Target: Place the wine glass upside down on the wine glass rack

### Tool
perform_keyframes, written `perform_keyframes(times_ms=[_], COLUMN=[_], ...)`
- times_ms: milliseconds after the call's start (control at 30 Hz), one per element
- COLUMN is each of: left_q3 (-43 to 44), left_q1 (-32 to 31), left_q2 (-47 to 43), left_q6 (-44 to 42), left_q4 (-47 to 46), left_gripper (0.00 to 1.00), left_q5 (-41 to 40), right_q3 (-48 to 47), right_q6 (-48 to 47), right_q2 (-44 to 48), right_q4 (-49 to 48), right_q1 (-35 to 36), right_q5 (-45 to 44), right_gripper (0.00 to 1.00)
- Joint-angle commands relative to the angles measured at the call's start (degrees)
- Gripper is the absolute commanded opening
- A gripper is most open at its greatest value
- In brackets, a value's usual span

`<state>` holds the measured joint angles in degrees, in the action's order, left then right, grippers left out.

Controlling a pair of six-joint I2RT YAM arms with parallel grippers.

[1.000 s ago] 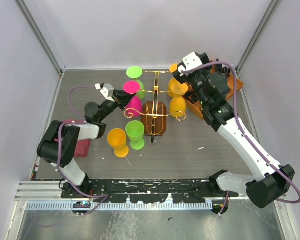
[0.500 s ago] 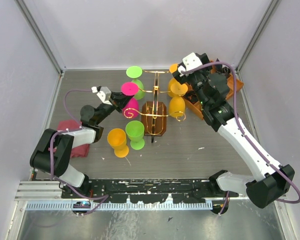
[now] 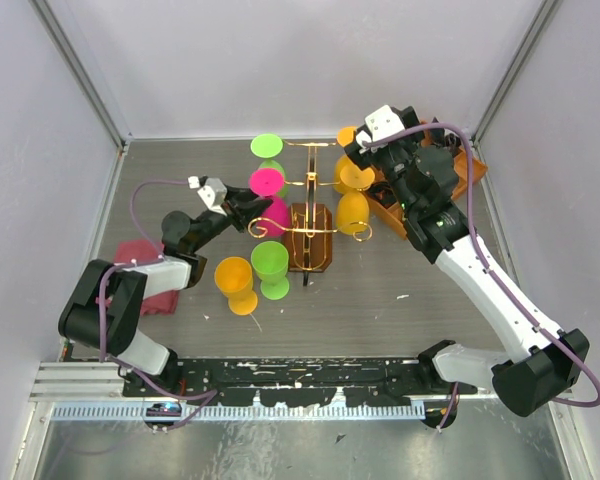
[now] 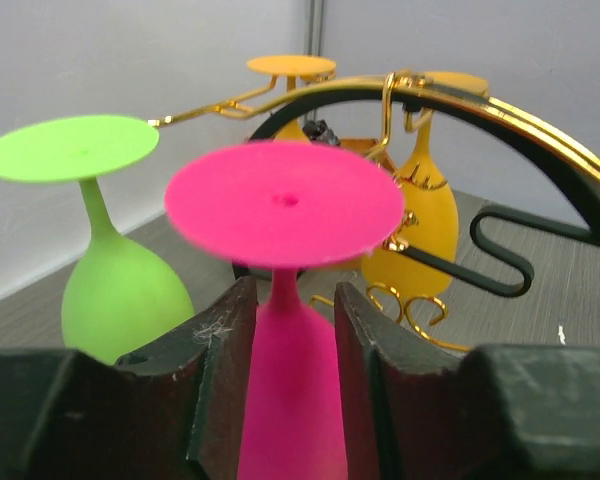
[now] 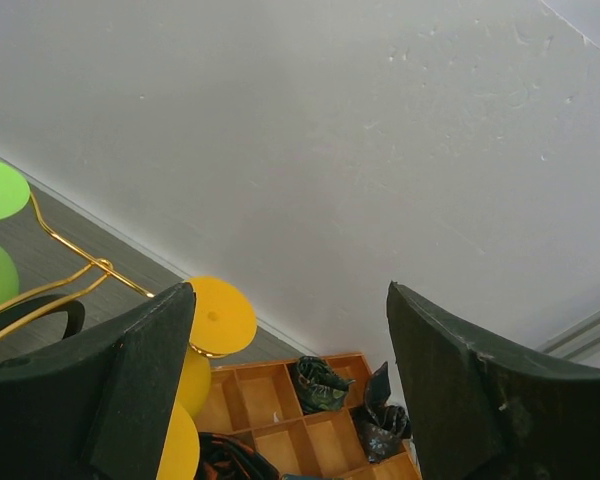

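Top external view: a grey desk (image 3: 410, 300) carries two arms bolted at its near edge. The right arm (image 3: 480, 275) stretches far and leftward, its wrist raised above the right side of the wine glass rack (image 3: 310, 238). The left arm (image 3: 155, 272) lies low and folded, its forearm angled right toward the rack's left side.

The gold wire rack stands mid-desk on its dark oblong base. An orange-brown compartment tray (image 3: 468, 165) sits at the far right, partly under the right arm. A dark red cloth (image 3: 132, 251) lies near the left arm.

The pink wine glass (image 4: 285, 205) is upside down, foot uppermost, just left of the rack's scrolled arm. The left tool (image 4: 285, 310) is opening at the stem below the foot. Whether the glass bears on the wire cannot be told.

The right tool (image 5: 290, 330) is spread wide and grips nothing.

A green glass (image 4: 100, 260) hangs inverted at the rack's far left, and two orange glasses (image 3: 355, 195) hang on its right. A green glass (image 3: 272, 268) and an orange glass (image 3: 236, 283) stand on the desk near the base.
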<state>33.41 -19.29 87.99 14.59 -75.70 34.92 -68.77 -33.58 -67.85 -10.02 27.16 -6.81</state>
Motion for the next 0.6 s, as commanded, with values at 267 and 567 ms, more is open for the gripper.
perform_keyframes(times_ms=[267, 567], left_q3=[-5.97, -6.64], left_q1=[0.73, 2.44], left_q2=[-9.66, -25.38], left_q6=[-7.02, -11.17], left_q4=[11.29, 34.72], left_gripper=[0.52, 0.68], left_q5=[-9.42, -21.28], right_q3=[-2.61, -4.53], right_q6=[7.34, 23.15], right_q2=[0.47, -1.77], right_q4=[1.14, 3.25], right_q1=[-0.46, -10.66], right_q5=[-2.68, 2.76], right_gripper=[0.9, 0.91])
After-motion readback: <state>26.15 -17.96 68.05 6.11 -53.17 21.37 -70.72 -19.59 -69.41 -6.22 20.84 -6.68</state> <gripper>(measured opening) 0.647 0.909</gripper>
